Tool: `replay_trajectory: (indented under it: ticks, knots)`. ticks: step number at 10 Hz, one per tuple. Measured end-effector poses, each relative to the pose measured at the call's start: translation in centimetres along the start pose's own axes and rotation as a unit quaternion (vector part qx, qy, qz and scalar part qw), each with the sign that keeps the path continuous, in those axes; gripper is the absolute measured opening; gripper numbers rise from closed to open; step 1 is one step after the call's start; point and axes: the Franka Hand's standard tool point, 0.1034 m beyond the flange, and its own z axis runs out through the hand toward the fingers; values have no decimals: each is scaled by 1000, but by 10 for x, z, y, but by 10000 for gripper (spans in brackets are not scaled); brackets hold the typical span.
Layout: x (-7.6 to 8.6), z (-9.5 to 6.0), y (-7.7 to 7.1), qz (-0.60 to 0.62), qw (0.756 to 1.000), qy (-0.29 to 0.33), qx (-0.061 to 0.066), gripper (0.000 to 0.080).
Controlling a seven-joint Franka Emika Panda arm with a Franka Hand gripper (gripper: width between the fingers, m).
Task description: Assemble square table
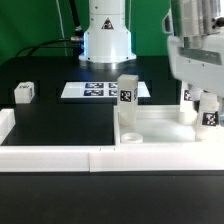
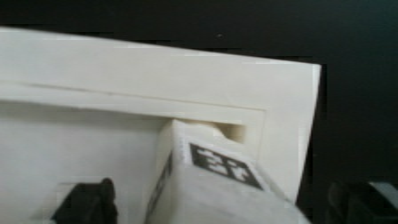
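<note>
The white square table top [image 1: 160, 127] lies at the exterior view's right, against the border wall. One white tagged leg [image 1: 128, 93] stands upright at its far left corner. My gripper [image 1: 200, 98] hangs over the right corner, where two tagged leg pieces [image 1: 189, 106] [image 1: 211, 117] show. In the wrist view a tagged leg [image 2: 222, 165] stands in a corner of the top [image 2: 143, 95], between my gripper's [image 2: 222, 208] dark fingers [image 2: 86, 200]. A gap shows on each side of the leg, so the jaws stand open around it. A fourth leg [image 1: 24, 93] lies loose at the left.
The marker board [image 1: 98, 90] lies flat in front of the robot base [image 1: 106, 40]. The long low white border wall [image 1: 60, 152] runs along the front and up the left side. Black table surface [image 1: 60, 120] lies between them.
</note>
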Motion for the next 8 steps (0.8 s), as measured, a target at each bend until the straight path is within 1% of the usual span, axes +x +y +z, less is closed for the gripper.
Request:
replay_trajectory:
  ticks: [1,2,4,5,6,7,8]
  knots:
    - [3,1,2,-67,998,3,2,625]
    - [3,1,2,-83,997,3,2,644]
    - [4,1,2,-167,986,4,0,648]
    - [1,-1,-1,-256,967,3,-9,649]
    - [-3,-4,-4,-348,937,2,-19,649]
    - [-9,-4,-2,-440,897,-17,-35,649]
    - [-7,-2,-2,-490,870,-25,-37,649]
